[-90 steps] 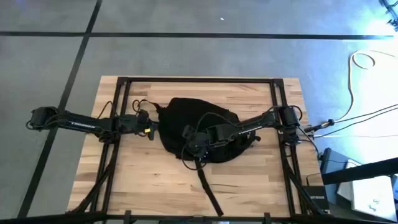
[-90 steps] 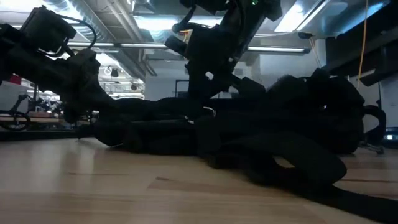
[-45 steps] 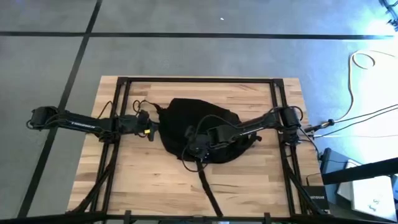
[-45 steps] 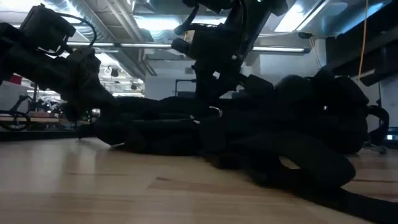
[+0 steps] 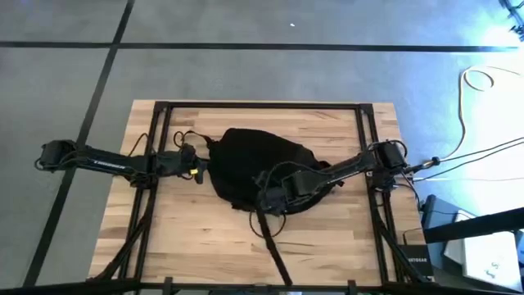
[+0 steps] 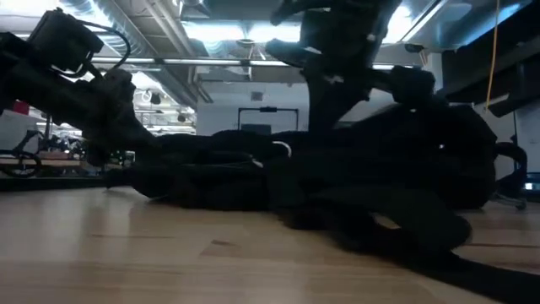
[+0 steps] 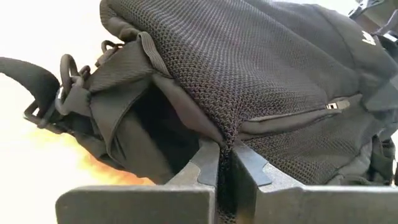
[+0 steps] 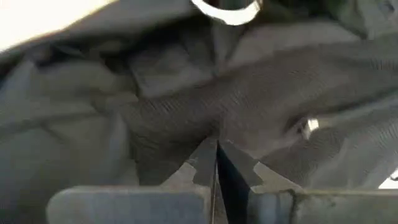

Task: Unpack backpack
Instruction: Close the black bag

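Note:
The black backpack lies flat in the middle of the wooden table, and one strap trails off it toward the near edge. At the backpack's left end my left gripper is shut on its mesh fabric, beside a gaping side opening. At the backpack's near edge my right gripper is shut against dark fabric. A metal ring and a small zipper pull show just beyond its fingers. My left gripper pinches a ridge of the mesh panel between its two fingers, at the backpack's left end. The fingers come in slanting down from the table's left. The backpack rests on the table. My right gripper has its fingertips closed at a fold of the backpack's fabric near the near edge, slanting down from the right. Which part is between them is hidden by the fingers.
Black frame rails run along the table's left and right sides and its far edge. Bare wood lies at the near left and near right. Cables lie on the floor to the right.
My right gripper has moved along the backpack toward the table's near edge and a little to the right, staying shut. The backpack stays on the table.

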You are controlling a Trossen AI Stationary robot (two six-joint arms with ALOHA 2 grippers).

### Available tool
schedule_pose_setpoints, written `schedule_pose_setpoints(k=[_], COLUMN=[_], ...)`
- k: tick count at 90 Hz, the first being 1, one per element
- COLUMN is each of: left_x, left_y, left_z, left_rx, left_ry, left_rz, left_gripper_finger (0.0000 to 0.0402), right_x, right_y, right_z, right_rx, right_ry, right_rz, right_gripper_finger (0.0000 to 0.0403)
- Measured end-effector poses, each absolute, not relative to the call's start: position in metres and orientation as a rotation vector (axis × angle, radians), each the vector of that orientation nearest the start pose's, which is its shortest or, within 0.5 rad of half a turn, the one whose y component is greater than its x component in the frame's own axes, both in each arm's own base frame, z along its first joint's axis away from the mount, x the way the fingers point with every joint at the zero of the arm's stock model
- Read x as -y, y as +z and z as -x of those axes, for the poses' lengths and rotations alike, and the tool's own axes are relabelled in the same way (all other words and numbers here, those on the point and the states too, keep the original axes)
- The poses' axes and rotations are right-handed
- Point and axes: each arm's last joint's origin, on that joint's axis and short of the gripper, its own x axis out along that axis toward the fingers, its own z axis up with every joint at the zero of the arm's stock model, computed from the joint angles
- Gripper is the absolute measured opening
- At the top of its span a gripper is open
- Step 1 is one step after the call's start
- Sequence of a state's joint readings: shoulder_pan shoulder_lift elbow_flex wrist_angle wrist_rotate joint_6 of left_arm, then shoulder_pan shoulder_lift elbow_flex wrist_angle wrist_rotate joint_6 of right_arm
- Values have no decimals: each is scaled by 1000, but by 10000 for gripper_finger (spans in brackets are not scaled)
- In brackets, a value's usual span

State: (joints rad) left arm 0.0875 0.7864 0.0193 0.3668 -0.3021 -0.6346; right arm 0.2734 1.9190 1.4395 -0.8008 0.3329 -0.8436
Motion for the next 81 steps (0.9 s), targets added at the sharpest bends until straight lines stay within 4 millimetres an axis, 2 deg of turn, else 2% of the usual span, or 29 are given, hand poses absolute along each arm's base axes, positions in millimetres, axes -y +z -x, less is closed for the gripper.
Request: schedule_pose_setpoints(k=[17, 26, 31, 38, 51, 56, 65, 81], left_x=[-21, -21, -21, -21, -20, -20, -20, -20], left_y=[127, 127, 127, 128, 129, 129, 130, 130], left_z=[-138, -138, -138, -139, -139, -139, -140, -140], left_rx=[-259, -258, -255, -248, -241, -237, -236, -238], left_ry=[497, 496, 496, 494, 484, 479, 477, 476], left_rz=[576, 576, 578, 585, 578, 570, 560, 549], left_gripper_finger=[0, 0, 0, 0, 0, 0, 0, 0], right_x=[-94, -90, -87, -80, -59, -55, -65, -90], right_y=[204, 206, 206, 206, 211, 211, 206, 199], right_z=[-378, -383, -386, -390, -395, -397, -394, -389], right_rx=[-1155, -1126, -1111, -1098, -1063, -1032, -976, -875], right_ry=[325, 326, 299, 175, 27, -43, -230, -353], right_rz=[1159, 1232, 1215, 1065, 547, 402, 328, 176], right_gripper_finger=[1, 12, 23, 44, 86, 97, 88, 49])
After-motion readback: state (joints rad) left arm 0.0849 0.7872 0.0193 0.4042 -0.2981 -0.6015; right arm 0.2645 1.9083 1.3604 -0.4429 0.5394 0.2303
